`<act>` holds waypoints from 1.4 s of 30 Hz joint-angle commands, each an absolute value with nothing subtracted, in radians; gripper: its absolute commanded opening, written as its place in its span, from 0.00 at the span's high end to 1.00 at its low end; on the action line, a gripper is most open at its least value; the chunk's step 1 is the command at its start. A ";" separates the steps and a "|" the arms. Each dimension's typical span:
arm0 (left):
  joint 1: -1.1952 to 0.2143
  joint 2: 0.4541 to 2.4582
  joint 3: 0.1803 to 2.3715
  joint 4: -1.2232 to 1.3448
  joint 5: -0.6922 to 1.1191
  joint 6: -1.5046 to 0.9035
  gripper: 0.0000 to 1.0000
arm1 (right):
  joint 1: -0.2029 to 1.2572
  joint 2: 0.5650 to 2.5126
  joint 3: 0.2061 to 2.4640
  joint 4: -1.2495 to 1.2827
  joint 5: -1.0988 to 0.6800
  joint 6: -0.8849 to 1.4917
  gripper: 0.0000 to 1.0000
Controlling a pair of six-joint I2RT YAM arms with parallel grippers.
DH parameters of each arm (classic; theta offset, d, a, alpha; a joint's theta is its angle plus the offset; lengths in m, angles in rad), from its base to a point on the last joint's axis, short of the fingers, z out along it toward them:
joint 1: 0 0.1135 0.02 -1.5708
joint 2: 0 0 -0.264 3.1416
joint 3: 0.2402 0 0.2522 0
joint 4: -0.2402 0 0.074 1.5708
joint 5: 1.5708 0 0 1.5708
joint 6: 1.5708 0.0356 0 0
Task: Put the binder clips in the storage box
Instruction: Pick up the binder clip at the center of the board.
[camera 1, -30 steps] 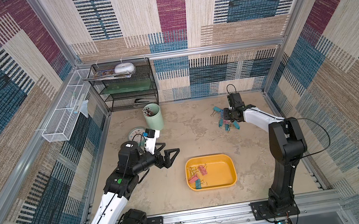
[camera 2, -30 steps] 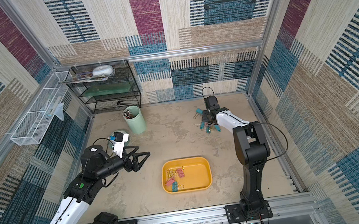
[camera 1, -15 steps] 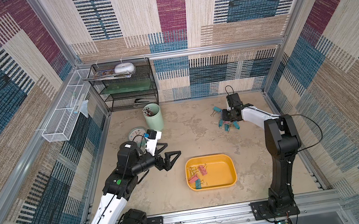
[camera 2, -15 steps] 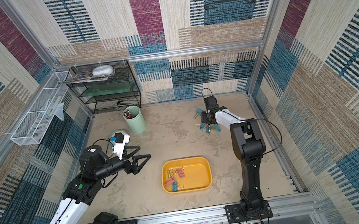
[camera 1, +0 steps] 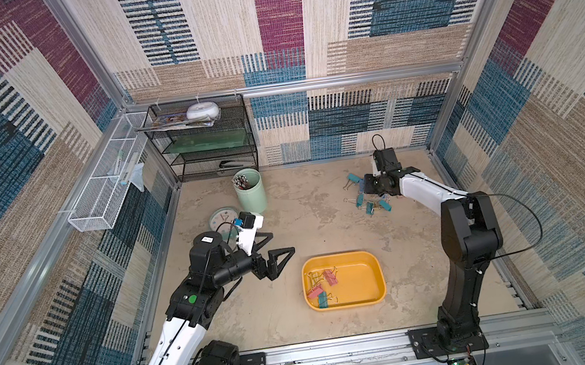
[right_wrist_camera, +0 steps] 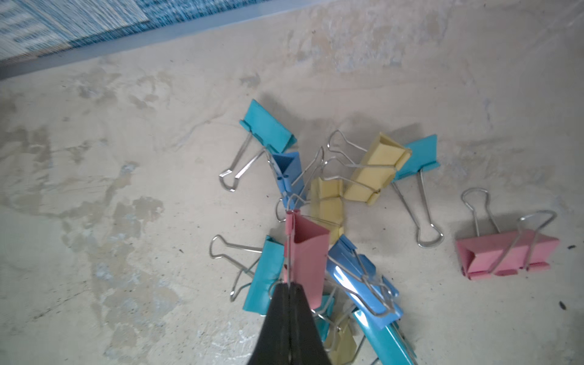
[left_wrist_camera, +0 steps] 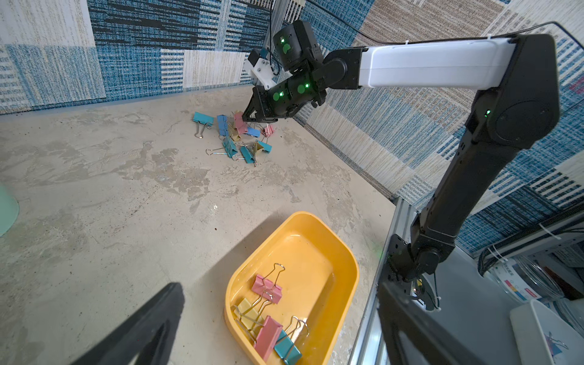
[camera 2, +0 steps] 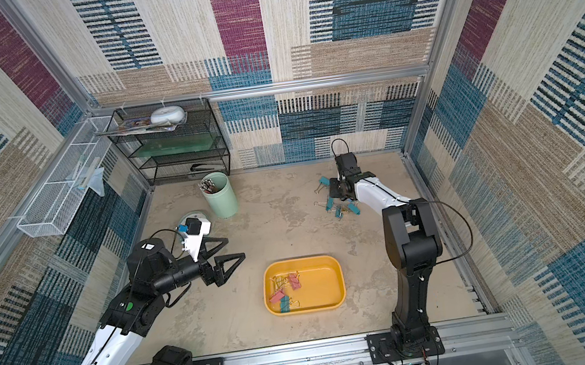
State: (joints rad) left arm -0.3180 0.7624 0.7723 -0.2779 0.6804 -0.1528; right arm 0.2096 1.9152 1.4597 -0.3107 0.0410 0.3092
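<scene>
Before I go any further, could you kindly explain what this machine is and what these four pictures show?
This is a tabletop robot with two arms, each ending in a two-fingered gripper. Two pictures look down on the whole scene from overhead, side by side. The other two come from cameras on the arms' wrists. On the table are a yellow storage box with a few binder clips in it, a loose pile of clips near the back wall, a mint-green cup and a small clock. The left gripper is open and empty, near the box. The right gripper is shut on the wire handle of a pink clip in the pile.
</scene>
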 commanded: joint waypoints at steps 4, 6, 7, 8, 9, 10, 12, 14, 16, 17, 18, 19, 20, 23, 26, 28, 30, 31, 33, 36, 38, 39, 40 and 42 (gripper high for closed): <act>-0.318 0.757 0.771 -0.262 0.687 -0.140 0.01 | 0.212 1.802 1.411 -0.242 -0.033 0.300 1.00; -0.318 0.758 0.771 -0.262 0.689 -0.140 0.01 | 0.210 1.759 1.354 -0.176 -0.088 0.306 1.00; -0.319 0.757 0.770 -0.262 0.688 -0.141 0.00 | 0.210 1.740 1.324 -0.145 -0.118 0.317 1.00; -0.319 0.756 0.771 -0.262 0.687 -0.140 0.00 | 0.211 1.733 1.300 -0.122 -0.147 0.341 1.00; -0.318 0.756 0.770 -0.262 0.686 -0.140 0.00 | 0.210 1.736 1.280 -0.107 -0.172 0.366 1.00; -0.319 0.755 0.770 -0.262 0.684 -0.139 0.00 | 0.210 1.745 1.254 -0.087 -0.203 0.392 1.00; -0.319 0.754 0.770 -0.262 0.683 -0.138 0.00 | 0.210 1.777 1.205 -0.043 -0.259 0.431 1.00; -0.319 0.751 0.767 -0.262 0.678 -0.137 0.00 | 0.210 1.820 1.153 0.008 -0.321 0.458 1.00; -0.319 0.753 0.764 -0.262 0.674 -0.135 0.00 | 0.210 1.842 1.119 0.046 -0.372 0.481 1.00; -0.319 0.755 0.764 -0.262 0.674 -0.136 0.00 | 0.211 1.841 1.101 0.067 -0.398 0.497 1.00; -0.319 0.757 0.764 -0.263 0.676 -0.137 0.00 | 0.211 1.833 1.085 0.084 -0.416 0.512 1.00; -0.319 0.758 0.766 -0.263 0.678 -0.137 0.01 | 0.210 1.818 1.067 0.103 -0.431 0.531 1.00; -0.319 0.759 0.766 -0.262 0.677 -0.136 0.01 | 0.210 1.799 1.050 0.123 -0.453 0.553 1.00; -0.319 0.760 0.767 -0.262 0.676 -0.135 0.00 | 0.210 1.742 1.014 0.153 -0.493 0.598 1.00; -0.319 0.759 0.765 -0.263 0.672 -0.133 0.01 | 0.209 1.704 1.019 0.138 -0.543 0.593 1.00; -0.319 0.758 0.764 -0.262 0.671 -0.133 0.00 | 0.209 1.666 1.024 0.145 -0.567 0.605 1.00; -0.319 0.761 0.764 -0.263 0.672 -0.133 0.00 | 0.209 1.626 1.040 0.135 -0.581 0.613 1.00; -0.319 0.759 0.764 -0.263 0.672 -0.133 0.00 | 0.209 1.600 1.049 0.120 -0.580 0.614 1.00; -0.319 0.758 0.764 -0.263 0.671 -0.131 0.00 | 0.210 1.542 1.049 0.103 -0.580 0.616 1.00; -0.320 0.752 0.763 -0.262 0.675 -0.124 0.00 | 0.220 1.412 0.994 0.084 -0.582 0.618 1.00; -0.320 0.753 0.762 -0.262 0.686 -0.119 0.00 | 0.241 1.314 0.940 0.041 -0.573 0.611 1.00; -0.321 0.754 0.762 -0.263 0.701 -0.114 0.00 | 0.267 1.257 0.907 0.009 -0.556 0.602 1.00; -0.320 0.756 0.762 -0.262 0.723 -0.107 0.00 | 0.303 1.199 0.870 -0.020 -0.531 0.594 1.00; -0.321 0.758 0.762 -0.263 0.761 -0.092 0.00 | 0.382 1.102 0.806 -0.083 -0.481 0.582 1.00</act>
State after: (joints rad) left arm -0.3195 0.7559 0.7650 -0.2775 0.6994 -0.1238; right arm 0.3233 1.1820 0.8597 0.0280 -0.5407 0.6048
